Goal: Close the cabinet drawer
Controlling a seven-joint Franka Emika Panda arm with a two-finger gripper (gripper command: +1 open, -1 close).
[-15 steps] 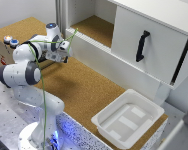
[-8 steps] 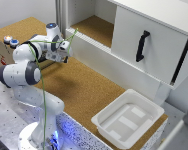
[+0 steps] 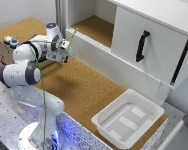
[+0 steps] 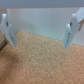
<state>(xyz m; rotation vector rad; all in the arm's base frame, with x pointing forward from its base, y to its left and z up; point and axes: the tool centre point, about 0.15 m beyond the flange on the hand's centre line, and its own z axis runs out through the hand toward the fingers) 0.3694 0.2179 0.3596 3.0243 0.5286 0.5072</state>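
A long, low white wall is the fixed base of the big white cabinet, its cork-brown floor (image 3: 96,27) showing. My gripper (image 3: 67,51) hovers over the cork table right at the exterior view's left end of the cabinet's low front wall. In the wrist view the gripper (image 4: 40,34) stands open, one finger (image 4: 8,31) on each side with nothing between them, and the cabinet's plain white front wall (image 4: 40,15) fills the space just ahead.
A white cabinet panel with a vertical black handle (image 3: 141,46) hangs above the cabinet's low front wall. An empty white plastic tub (image 3: 128,118) sits on the cork table (image 3: 79,90) at the exterior view's right. Small round push buttons sit on a box at the far left.
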